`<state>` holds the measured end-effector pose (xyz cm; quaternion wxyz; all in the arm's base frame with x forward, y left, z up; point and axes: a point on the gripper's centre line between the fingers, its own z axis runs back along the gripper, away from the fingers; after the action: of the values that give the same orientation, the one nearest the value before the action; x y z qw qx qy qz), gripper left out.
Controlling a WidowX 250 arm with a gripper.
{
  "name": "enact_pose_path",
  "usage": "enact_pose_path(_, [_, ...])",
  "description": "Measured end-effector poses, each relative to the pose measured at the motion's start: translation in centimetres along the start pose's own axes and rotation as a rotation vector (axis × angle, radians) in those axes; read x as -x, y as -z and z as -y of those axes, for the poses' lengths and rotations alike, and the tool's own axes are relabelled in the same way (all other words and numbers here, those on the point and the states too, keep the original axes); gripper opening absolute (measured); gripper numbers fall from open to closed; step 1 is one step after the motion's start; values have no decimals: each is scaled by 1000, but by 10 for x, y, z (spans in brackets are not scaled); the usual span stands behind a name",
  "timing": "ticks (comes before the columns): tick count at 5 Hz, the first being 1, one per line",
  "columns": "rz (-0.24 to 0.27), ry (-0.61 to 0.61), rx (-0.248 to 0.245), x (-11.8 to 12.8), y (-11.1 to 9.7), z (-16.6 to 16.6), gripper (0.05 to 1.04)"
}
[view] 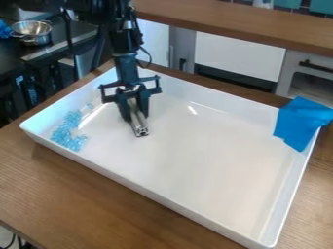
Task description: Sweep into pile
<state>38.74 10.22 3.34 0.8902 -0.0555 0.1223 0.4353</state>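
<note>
Gripper [135, 115] hangs over the upper-left part of the white tray [195, 170], its fingers closed about a metal bar [139, 126] that slants down toward the tray floor. Whether the bar's low end touches the floor: cannot tell.

Small clear-blue pieces [66, 130] lie at the tray's left end, a loose band by the end wall, thinning toward the far side. Bar stands apart from them, on the tray's inner side.

Risks, as judged. The bar's end is narrow; a stroke through the band would likely part the pieces and let some slip round either side. Held too high, it would skim over them; pressed too low, it could catch on the floor and twist between the fingers. The pieces look light and slick, so a quick stroke may scatter them. Those close to the wall are hard to get behind; bar or gripper could knock the wall and shift the tray on the wooden counter [78, 194].

Blue cloth [300, 121] drapes over the right corner, well apart from the pieces; little hazard unless a stroke runs long.
</note>
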Motion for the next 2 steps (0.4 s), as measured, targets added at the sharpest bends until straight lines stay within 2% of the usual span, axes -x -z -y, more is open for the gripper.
enact_pose_path(2, [-42, -129, -6, 7, 6, -27, 383])
